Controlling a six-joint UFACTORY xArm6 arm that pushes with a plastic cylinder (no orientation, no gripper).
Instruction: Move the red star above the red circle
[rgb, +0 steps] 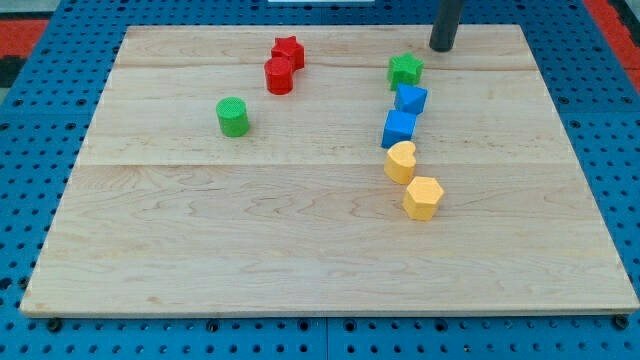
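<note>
At the view's top right, my tip (442, 47) rests on the worktop (300, 250) near its far edge; there is no pincer on this rig, only the dark rod, so nothing is opened, closed or held. Nearest to my tip, just down and to the view's left, sits the green star (405, 70), the head of a column that runs toward the view's bottom: a blue block (410, 99) of unclear shape, a blue cube (398, 128), a yellow heart-like block (400, 162) and a yellow hexagon (423, 197), each touching or just beside the next. Well apart, toward the view's top left, the red star (288, 52) lies touching the red circle (279, 76), the star on the circle's upper side and slightly to the view's right. Further left and lower stands the green circle (232, 116), alone. Judged from this layout, the star already sits roughly above the circle, so the task looks close to done, or in its last trimming step; my tip is clear of both red blocks. If any correction is wanted, it would call for bringing my tip round to the star's right side, passing above the green star without clipping it, and nudging the star a little to the view's left so it lines up squarely over the circle without shoving the circle along.
</note>
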